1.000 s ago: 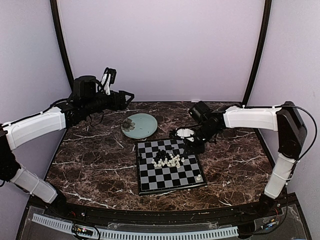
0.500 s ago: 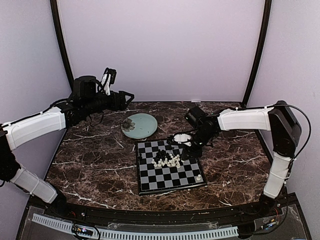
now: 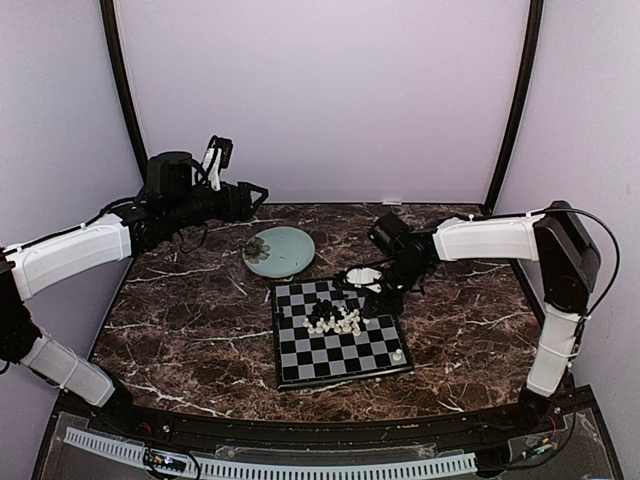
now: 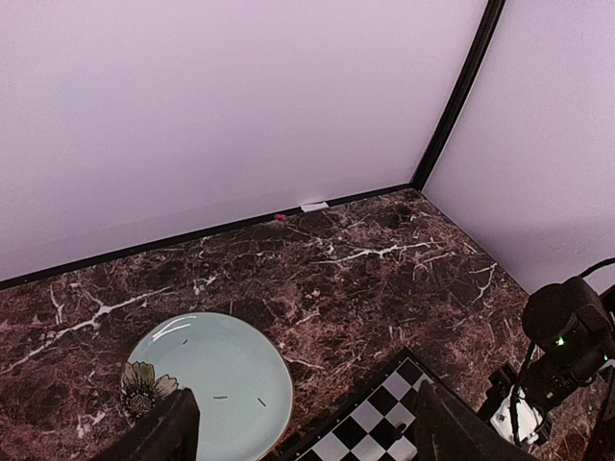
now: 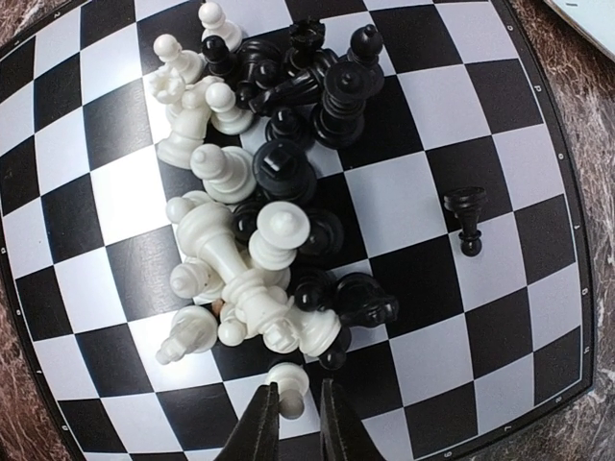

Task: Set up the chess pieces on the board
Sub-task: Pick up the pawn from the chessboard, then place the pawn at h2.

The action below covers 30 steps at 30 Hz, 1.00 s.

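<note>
The white-and-black left arm (image 3: pixel 70 250) is held raised, and its black two-finger left tool (image 4: pixel 303 427) is spread wide. The white-and-black right arm (image 3: pixel 490 238) is bent at the elbow. Its black right tool (image 5: pixel 298 389) is pointed downward, with the fingers (image 5: pixel 258 427) set close together across a narrow gap. Whether anything is gripped cannot be told.

Right gripper (image 5: pixel 298 386), dark narrow fingers, is straddling a small cream-white pawn (image 5: pixel 287 375) beside a jumbled pile of cream-white and black chess pieces (image 5: pixel 269 192) lying on the black-and-white chequered board (image 5: pixel 404 58); contact unclear.
</note>
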Each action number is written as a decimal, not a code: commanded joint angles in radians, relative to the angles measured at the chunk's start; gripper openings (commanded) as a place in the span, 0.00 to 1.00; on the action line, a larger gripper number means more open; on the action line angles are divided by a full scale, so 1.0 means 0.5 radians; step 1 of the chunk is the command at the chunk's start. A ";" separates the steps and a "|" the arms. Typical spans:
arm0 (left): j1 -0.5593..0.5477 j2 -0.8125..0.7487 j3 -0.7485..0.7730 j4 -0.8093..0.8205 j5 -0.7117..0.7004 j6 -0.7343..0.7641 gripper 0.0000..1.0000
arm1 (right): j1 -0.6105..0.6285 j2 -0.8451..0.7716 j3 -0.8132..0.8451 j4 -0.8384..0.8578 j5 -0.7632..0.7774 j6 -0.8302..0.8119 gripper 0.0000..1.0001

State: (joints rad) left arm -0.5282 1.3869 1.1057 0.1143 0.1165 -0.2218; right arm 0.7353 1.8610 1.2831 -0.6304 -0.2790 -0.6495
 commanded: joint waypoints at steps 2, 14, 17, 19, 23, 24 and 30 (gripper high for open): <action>-0.002 -0.089 0.010 0.002 -0.003 0.005 0.79 | 0.018 0.009 0.027 0.004 0.013 0.016 0.15; -0.002 -0.092 0.012 0.002 0.000 0.011 0.79 | 0.017 -0.324 -0.142 -0.089 0.110 0.019 0.08; -0.001 -0.089 0.010 0.002 -0.002 0.011 0.79 | 0.017 -0.444 -0.278 -0.074 0.124 0.038 0.08; -0.002 -0.086 0.010 -0.001 -0.002 0.009 0.79 | 0.020 -0.515 -0.389 -0.058 0.137 0.037 0.08; -0.002 -0.083 0.013 0.000 0.004 0.005 0.79 | 0.028 -0.620 -0.528 -0.031 0.135 0.032 0.08; -0.002 -0.082 0.013 -0.001 0.005 0.005 0.79 | 0.031 -0.643 -0.554 -0.020 0.125 0.030 0.08; -0.002 -0.069 0.011 -0.003 -0.005 0.005 0.79 | 0.077 -0.647 -0.623 0.025 0.144 -0.005 0.09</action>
State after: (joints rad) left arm -0.5282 1.3853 1.1057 0.1135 0.1154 -0.2218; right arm 0.7490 1.5509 0.9859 -0.6502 -0.2119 -0.6422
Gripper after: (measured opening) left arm 0.794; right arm 0.086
